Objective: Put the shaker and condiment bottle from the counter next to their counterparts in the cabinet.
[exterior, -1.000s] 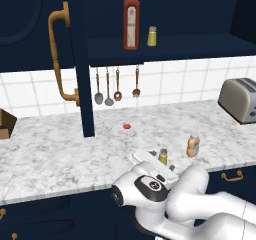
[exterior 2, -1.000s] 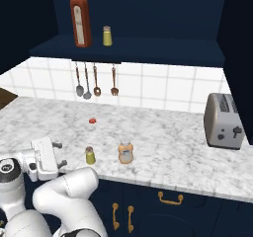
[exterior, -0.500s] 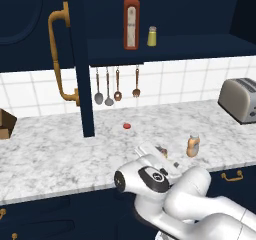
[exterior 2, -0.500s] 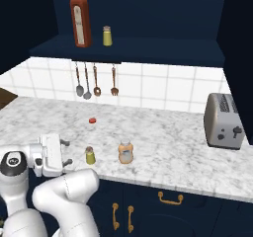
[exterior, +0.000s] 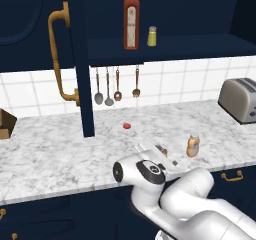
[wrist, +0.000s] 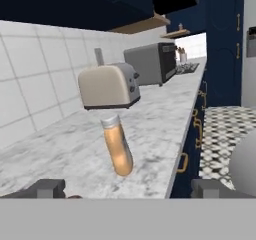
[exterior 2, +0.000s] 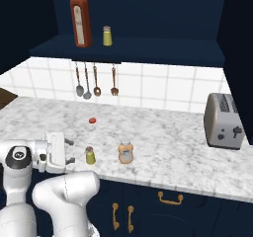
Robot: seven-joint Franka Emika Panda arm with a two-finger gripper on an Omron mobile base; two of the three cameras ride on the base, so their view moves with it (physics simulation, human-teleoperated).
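2 small containers stand on the white-and-grey marbled counter [exterior 2: 163,132]: an olive-yellow shaker [exterior 2: 90,155] and a squat peach-orange condiment bottle [exterior 2: 125,152]. Just beside the shaker, the gripper [exterior 2: 68,151] jaws stand apart, empty.

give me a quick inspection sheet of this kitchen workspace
surface: marbled counter, nothing spilled.
job's things: shaker and condiment bottle upright near the counter's front edge, apart; red bottle and yellow shaker on the cabinet shelf, door open.
clutter: small red item, toaster, hanging utensils.
claw: claw open, empty, beside the shaker.
cables: nothing seen.
surroundings: tiled wall, navy drawers.
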